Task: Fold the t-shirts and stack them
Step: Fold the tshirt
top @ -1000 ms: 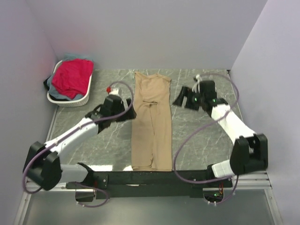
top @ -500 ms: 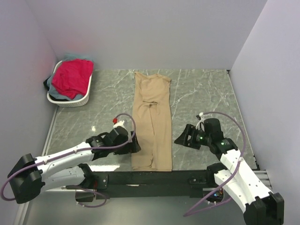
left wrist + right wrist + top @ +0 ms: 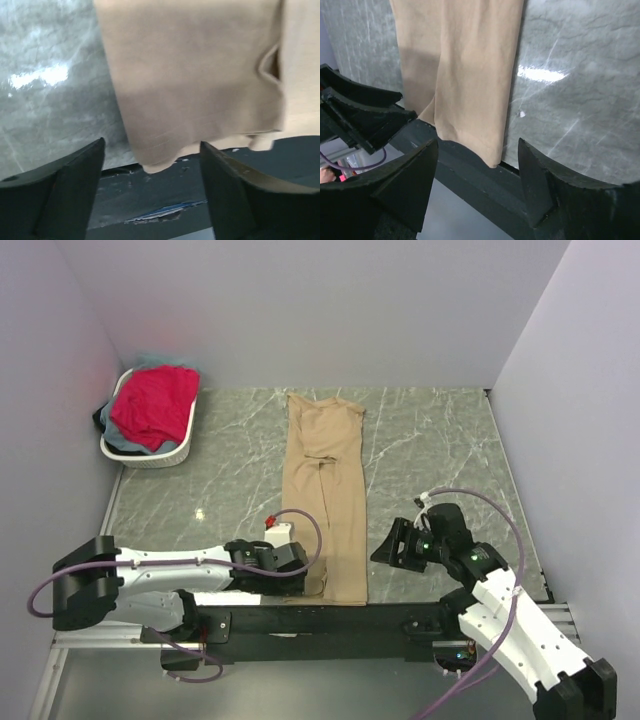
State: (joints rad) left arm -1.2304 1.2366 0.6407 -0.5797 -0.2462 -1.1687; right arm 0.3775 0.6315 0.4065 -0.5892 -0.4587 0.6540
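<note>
the tan t-shirt (image 3: 323, 500) is lying down the middle of the table (image 3: 430, 440) as a long narrow strip, collar at the far end and hem drooping over the near edge onto the black rail (image 3: 330, 618). the left tool (image 3: 296, 578) is sitting at the hem's left corner and the right tool (image 3: 388, 543) is hovering just beside its right edge. both are standing with fingers apart and nothing is being held

i am judging that the step in hand is taking the hem so the strip can be folded up toward the collar. to do it well, each tool should be biting its own corner through all the layers, since the left wrist view is showing a lower layer peeking out under the top one. the two should be closing level with each other, lifting only enough to clear the table, and carrying the hem straight up the strip so the edges are staying square. the overhang onto the rail is making the corner easy to get a finger under

compared with a second ago, both arms are now drawn back to the near edge. before that they were working beside the shirt's middle and upper part. the shirt itself is lying the same, and the red t-shirt (image 3: 153, 405) is resting unchanged in the white basket (image 3: 150, 456) at the far left
</note>
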